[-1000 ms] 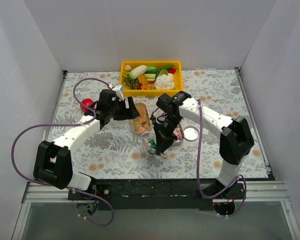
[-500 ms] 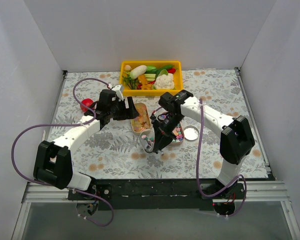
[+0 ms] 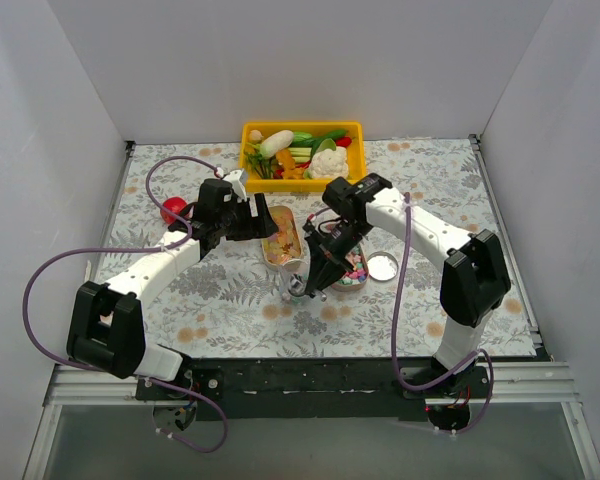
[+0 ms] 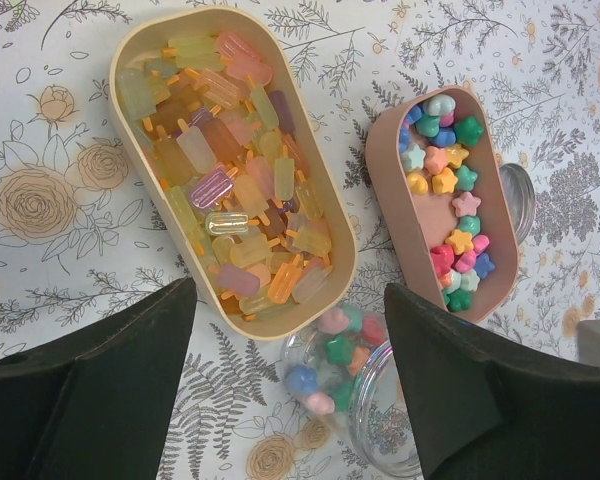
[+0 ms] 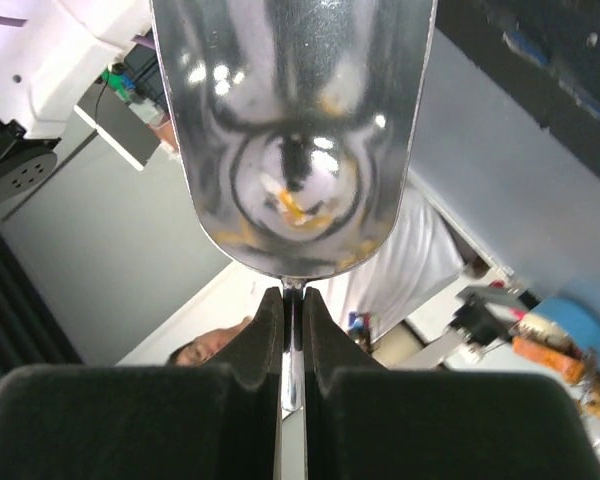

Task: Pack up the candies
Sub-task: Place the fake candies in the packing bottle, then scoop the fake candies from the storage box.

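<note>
You have a yellow bin [image 3: 300,126] of toy vegetables [image 3: 305,152] at the far edge, and a red ball [image 3: 173,209] left on the floral cloth [image 3: 500,225].

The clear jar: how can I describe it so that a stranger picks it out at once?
Find the yellow bin at the far edge of the table, then come forward to the beige tray and the pink tray, both oval. The clear jar sits just before their near ends. Unlike them, it is round and see-through and holds only a few pastel candies.
</note>
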You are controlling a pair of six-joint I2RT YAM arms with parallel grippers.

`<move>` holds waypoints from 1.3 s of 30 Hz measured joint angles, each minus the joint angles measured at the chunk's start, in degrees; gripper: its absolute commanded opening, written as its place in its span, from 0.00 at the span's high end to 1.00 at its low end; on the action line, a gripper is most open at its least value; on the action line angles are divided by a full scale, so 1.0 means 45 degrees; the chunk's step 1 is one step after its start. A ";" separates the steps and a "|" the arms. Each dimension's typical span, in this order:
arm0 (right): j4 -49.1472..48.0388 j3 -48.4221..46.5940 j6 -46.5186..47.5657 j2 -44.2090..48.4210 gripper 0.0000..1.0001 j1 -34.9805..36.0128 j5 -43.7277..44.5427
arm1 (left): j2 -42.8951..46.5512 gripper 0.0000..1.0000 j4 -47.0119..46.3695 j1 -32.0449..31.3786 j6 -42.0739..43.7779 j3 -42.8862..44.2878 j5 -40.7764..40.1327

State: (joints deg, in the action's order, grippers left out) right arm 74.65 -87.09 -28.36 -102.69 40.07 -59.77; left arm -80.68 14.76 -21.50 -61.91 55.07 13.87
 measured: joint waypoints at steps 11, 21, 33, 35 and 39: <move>-0.0092 -0.2419 0.0262 0.0510 0.99 -0.0690 0.4342 | -0.0083 0.21 0.0185 0.0000 0.0034 0.0505 0.0024; 0.0053 -0.1020 0.1889 0.1132 0.99 -0.1287 1.1978 | -0.2273 0.14 0.0049 -0.0209 0.0160 0.2671 0.0291; -0.0015 -0.0573 0.2744 -0.0209 0.99 -0.1428 1.2658 | -0.7159 0.12 -0.0087 -0.1807 0.1239 0.7373 0.0432; -0.0005 -0.0408 0.2769 -0.0209 0.99 -0.1428 1.2483 | -0.7815 0.12 -0.0087 -0.1991 0.1355 0.7912 0.0369; -0.0024 0.0005 0.2832 -0.0209 0.99 -0.1423 1.1987 | -0.8927 0.12 -0.0039 -0.2414 0.1685 0.8689 0.0160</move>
State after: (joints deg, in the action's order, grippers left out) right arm 74.54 -87.07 -15.62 -103.63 33.67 -5.82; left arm -120.86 14.59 -32.36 -54.33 94.17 14.59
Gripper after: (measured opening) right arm 0.077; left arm 0.880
